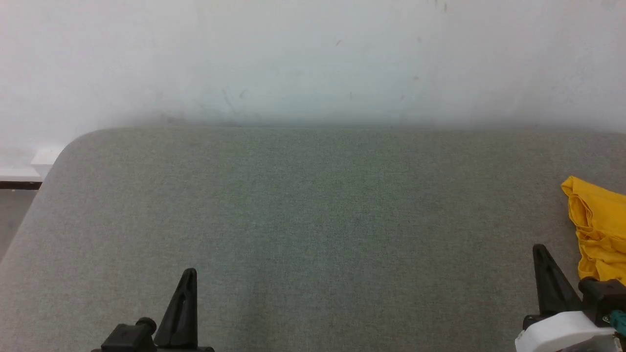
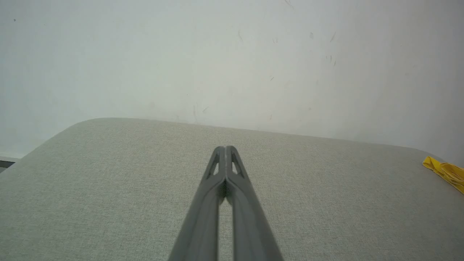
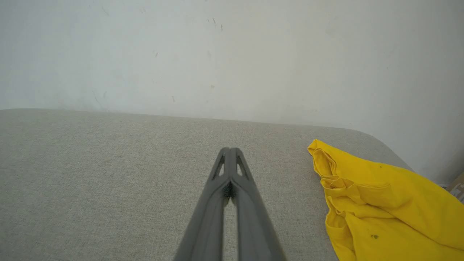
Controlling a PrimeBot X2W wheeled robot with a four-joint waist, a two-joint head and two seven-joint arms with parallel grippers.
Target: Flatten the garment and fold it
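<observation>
Lying crumpled on the grey fabric worktop (image 1: pixel 303 220), the garment (image 1: pixel 599 230) sat at the right edge of the head view, cut off by the frame. Its long axis ran top to bottom there, with a narrow bunched end toward the white wall (image 1: pixel 313 58).

The right wrist view gave more detail. The garment (image 3: pixel 380 203) widened from a folded, rolled end at centre right down to the lower right corner, and its visible surface was plain yellow with creases and a few small dark specks. In the left wrist view the garment (image 2: pixel 447 172) appeared as a thin yellow strip at the right edge, near the rounded far corner of the worktop.

The left pincer (image 1: pixel 190 274) stood at lower left in the head view, well apart from the garment. Its own wrist view showed the fingers pressed together at the tips, gripping nothing (image 2: pixel 225 148). The right pincer (image 1: pixel 538 249) stood at lower right, just beside the garment. Its fingers were likewise closed tip to tip and empty (image 3: pixel 229 149).
</observation>
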